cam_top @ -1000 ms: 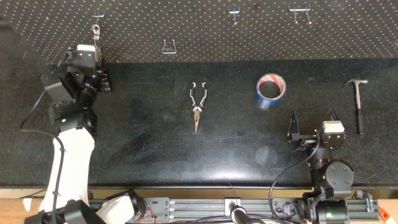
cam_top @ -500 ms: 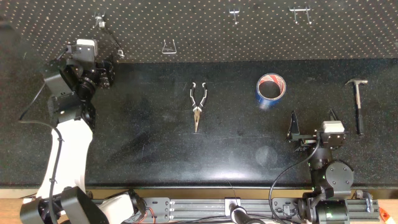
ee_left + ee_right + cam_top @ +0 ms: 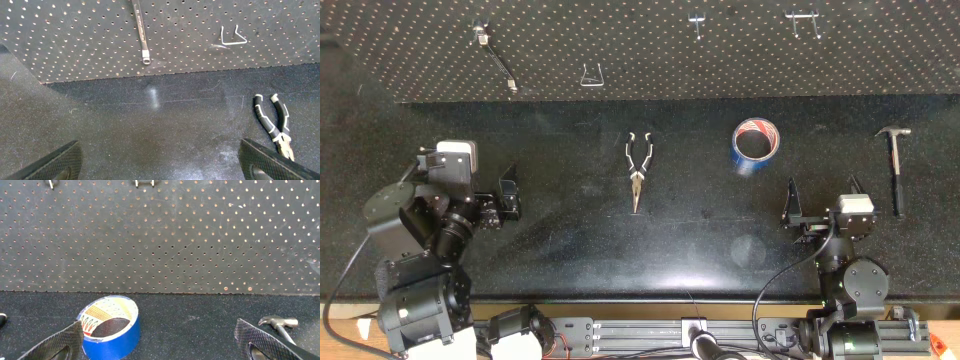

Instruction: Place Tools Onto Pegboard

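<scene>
Three tools lay on counter (image 3: 570,225): pliers (image 3: 638,170), tape roll (image 3: 756,146), hammer (image 3: 895,165). Wrench (image 3: 496,58) hung on pegboard (image 3: 740,60). Left pincer (image 3: 160,162), right pincer (image 3: 160,342) both released, empty. Risk: pliers lay flat, grip could slip; handles might miss hook (image 3: 591,76), drop.

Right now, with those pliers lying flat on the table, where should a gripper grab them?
Probably from straight above, pinching across both handles just behind the pivot of the needle-nose pliers. They lie flat, nose pointing away from the pegboard, handles splaying wider toward it.
</scene>
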You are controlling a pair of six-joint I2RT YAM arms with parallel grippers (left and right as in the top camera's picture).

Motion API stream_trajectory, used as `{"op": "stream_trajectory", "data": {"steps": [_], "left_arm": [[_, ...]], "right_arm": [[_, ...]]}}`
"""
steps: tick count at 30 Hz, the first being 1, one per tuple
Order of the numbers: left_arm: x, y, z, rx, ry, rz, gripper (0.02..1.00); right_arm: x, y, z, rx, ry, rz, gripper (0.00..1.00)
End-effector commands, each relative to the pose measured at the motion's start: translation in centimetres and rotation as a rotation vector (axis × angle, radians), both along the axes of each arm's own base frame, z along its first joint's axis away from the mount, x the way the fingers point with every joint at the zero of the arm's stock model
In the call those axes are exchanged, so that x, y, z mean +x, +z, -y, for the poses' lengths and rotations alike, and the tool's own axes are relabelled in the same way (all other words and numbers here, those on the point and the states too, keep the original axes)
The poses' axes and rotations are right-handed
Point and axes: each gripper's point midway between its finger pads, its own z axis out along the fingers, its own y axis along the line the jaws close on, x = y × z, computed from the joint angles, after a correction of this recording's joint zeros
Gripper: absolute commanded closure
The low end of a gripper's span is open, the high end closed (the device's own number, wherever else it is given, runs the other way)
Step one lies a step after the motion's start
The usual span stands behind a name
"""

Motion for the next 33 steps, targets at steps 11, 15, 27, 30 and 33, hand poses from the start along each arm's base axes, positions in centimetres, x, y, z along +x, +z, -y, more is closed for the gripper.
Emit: {"op": "stream_trajectory", "data": {"steps": [11, 15, 27, 30, 33], "left_arm": [[2.0, -3.6, 12.9, -0.209, 0.079, -0.122, 0.023], [1.4, -7.7, 17.5, -0.242, 0.0, -0.291, 0.023], [2.0, -14.3, 20.4, -0.207, -0.045, -0.508, 0.023], [1.8, -15.7, 20.6, -0.196, -0.044, -0.556, 0.023], [2.3, -16.6, 20.8, -0.208, -0.05, -0.607, 0.023]], "right_arm": [[0.0, -0.2, 0.2, -0.007, -0.011, -0.003, 0.02], [0.0, -0.2, 0.2, -0.007, -0.011, -0.002, 0.02], [0.0, -0.2, 0.2, -0.007, -0.011, -0.003, 0.02], [0.0, -0.2, 0.2, -0.007, -0.011, -0.003, 0.018], [0.0, -0.2, 0.2, -0.007, -0.011, -0.003, 0.02]]}}
